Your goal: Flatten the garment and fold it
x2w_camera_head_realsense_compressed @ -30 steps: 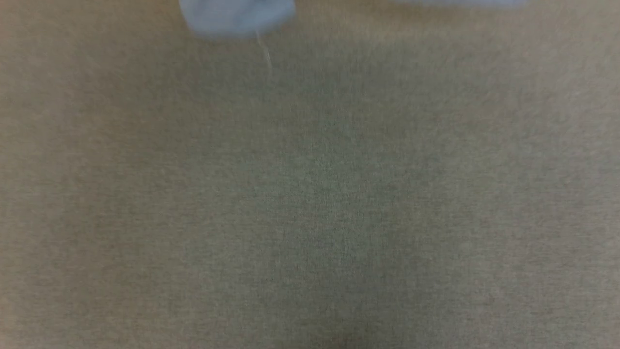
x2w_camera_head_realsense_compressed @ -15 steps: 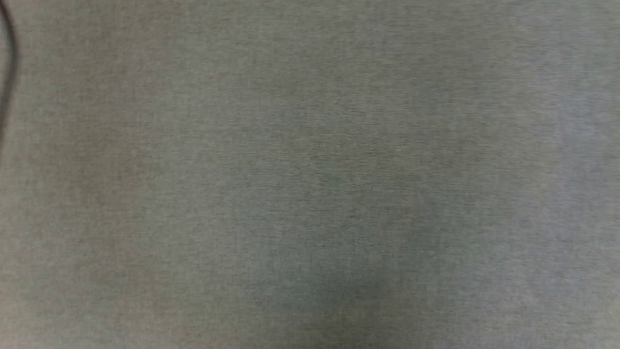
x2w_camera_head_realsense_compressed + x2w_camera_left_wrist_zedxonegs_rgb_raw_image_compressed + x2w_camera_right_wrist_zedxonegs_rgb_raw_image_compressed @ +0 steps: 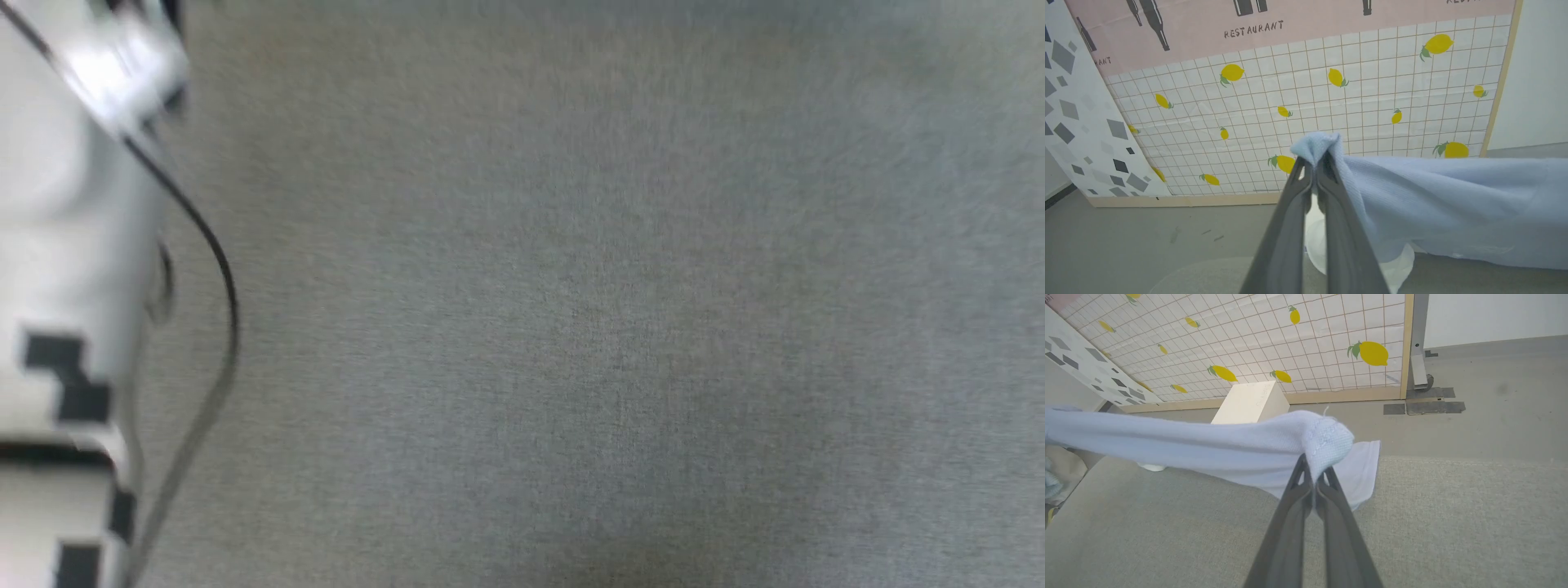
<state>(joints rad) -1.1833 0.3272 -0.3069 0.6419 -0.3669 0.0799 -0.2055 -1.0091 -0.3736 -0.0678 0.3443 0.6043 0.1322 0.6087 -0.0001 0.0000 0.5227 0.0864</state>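
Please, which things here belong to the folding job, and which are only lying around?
Job: garment; left gripper and right gripper, both shut on it; grey cloth surface.
Lying about: lemon-print panel; white box; tape patches; black cable.

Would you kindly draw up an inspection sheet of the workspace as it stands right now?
Surface: grey-green woven tabletop, flat.
Job's things: light-blue garment held up off the tabletop, a white part hanging beside the left grip.
Clutter: white box beyond the tabletop's far edge.
Grippers: left gripper shut on a bunched garment edge; right gripper shut on another bunched part.
Cables: dark cable curving beside the pale forearm.
Surroundings: lemon-print panel, grey floor, tape strips.
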